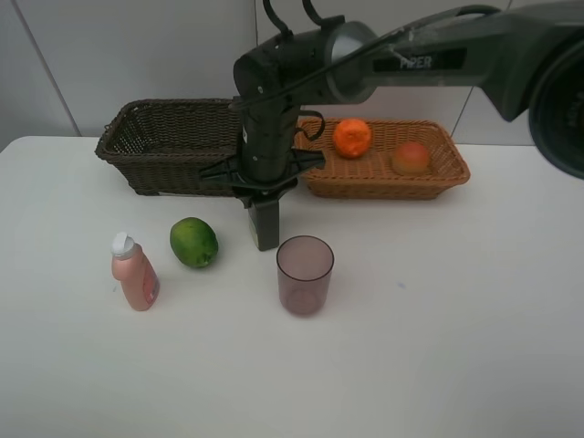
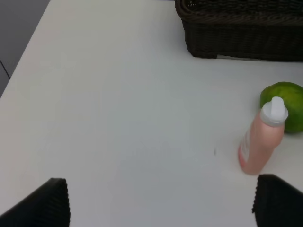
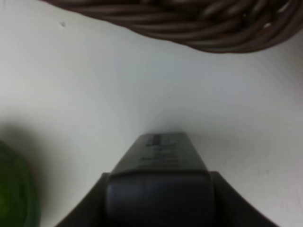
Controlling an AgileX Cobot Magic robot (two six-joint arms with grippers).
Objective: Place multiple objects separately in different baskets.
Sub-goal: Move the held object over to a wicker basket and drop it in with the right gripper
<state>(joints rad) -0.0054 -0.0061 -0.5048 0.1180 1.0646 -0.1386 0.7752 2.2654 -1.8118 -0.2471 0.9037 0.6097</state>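
A white table (image 1: 438,347) stands against a pale wall. The right gripper (image 1: 266,242) points straight down at it with its fingers closed on a dark grey box-like object. It is between the green round fruit (image 1: 193,242) and the translucent purple cup (image 1: 305,274), near both and touching neither. The dark brown basket (image 1: 164,146) is just behind it. The orange (image 1: 352,138) and the peach-like fruit (image 1: 411,158) lie in the light tan basket (image 1: 383,182). The left gripper (image 2: 161,203) is spread wide, with the upright pink bottle (image 1: 134,272) near one finger.
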